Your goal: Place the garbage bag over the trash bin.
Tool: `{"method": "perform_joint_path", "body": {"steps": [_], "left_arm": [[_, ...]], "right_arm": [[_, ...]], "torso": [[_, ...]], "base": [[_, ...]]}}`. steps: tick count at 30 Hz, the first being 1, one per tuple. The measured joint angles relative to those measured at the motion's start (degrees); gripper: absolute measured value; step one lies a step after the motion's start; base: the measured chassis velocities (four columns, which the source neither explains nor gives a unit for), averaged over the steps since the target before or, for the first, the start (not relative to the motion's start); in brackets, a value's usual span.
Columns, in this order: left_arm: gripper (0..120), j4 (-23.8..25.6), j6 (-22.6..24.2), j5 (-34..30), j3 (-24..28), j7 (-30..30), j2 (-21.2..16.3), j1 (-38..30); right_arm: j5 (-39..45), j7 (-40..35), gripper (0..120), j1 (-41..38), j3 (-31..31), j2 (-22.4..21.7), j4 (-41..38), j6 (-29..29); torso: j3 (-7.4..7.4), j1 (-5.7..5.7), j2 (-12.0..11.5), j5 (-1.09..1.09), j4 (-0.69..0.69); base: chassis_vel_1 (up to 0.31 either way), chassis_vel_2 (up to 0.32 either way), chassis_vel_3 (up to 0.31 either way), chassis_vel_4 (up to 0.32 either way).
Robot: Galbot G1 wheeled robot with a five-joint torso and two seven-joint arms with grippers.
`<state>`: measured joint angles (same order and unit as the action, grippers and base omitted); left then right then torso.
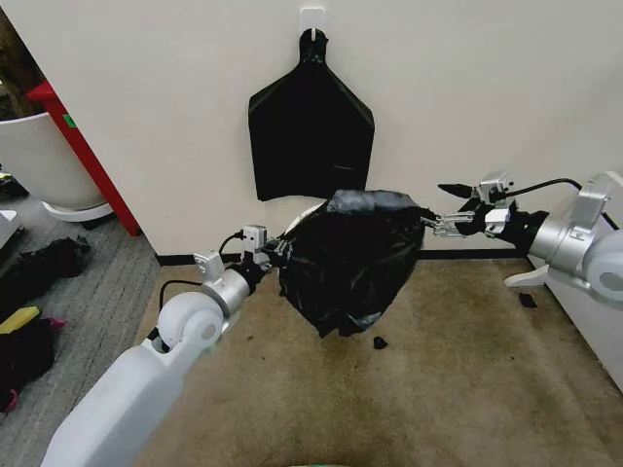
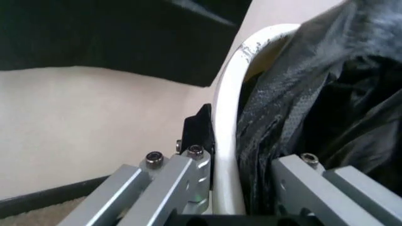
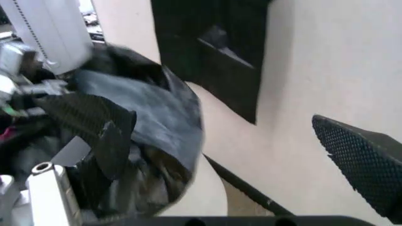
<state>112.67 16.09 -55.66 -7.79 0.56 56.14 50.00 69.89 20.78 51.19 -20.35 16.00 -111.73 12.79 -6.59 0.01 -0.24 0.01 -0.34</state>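
Currently: bag [image 1: 352,255] draped over bin [image 2: 227,117], held up off floor before wall. Thin, limp, slick film; grip hem. L gripper [image 1: 275,249] pinching rim w/ film; R gripper [image 1: 440,222] spread, beside bag.

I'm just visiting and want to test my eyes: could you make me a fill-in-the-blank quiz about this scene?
1. The crinkled glossy black plastic garbage bag is draped over the round cream-white plastic trash bin's ____.
2. The left gripper clamps the bin's rim from the robot's ____ side.
3. The right gripper has its fingers ____.
4. The flat bunch of black bags hangs on the ____.

Answers: rim; left; open; wall
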Motion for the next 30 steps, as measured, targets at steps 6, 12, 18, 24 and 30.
{"method": "perform_joint_path", "body": {"steps": [6, 12, 18, 24, 30], "left_arm": [[4, 1.3, 0.6, -3.3, -0.4, -0.8, -0.6, -0.2], [4, 2.6, 0.8, -4.7, -0.5, -2.0, -0.9, 0.5], [4, 3.2, 0.9, -5.6, -0.8, -2.9, -1.1, 0.5], [4, 1.8, 0.8, -4.4, -0.9, -1.1, -0.6, 0.5], [4, 1.4, 0.3, -3.3, -1.2, 1.5, -0.5, 1.5]], "right_arm": [[-2.1, 3.5, 100, 0.3, 1.4, 0.0, 5.1, -1.6], [-3.4, 3.4, 100, 0.4, 2.4, 1.1, 7.1, -2.5], [-3.5, 4.0, 100, 0.6, 2.9, 1.5, 8.4, -2.9], [-1.9, 4.6, 100, 0.6, 0.9, -0.2, 5.9, -2.7], [-2.3, 4.0, 100, 0.6, -0.2, -0.4, 4.2, -3.1]], "torso": [[0.00, 0.00, 0.0, 0.01, -0.01], [0.00, 0.00, 0.0, 0.00, 0.00], [0.00, 0.00, 0.0, 0.01, -0.01], [0.00, 0.00, 0.0, -0.02, 0.00], [0.00, 0.00, 0.0, 0.00, 0.00]], "base": [[0.000, 0.000, 0.000, 0.000], [0.000, 0.000, 0.000, 0.000], [0.000, 0.000, 0.000, 0.000], [0.000, 0.000, 0.000, 0.000], [0.000, 0.000, 0.000, 0.000]]}}
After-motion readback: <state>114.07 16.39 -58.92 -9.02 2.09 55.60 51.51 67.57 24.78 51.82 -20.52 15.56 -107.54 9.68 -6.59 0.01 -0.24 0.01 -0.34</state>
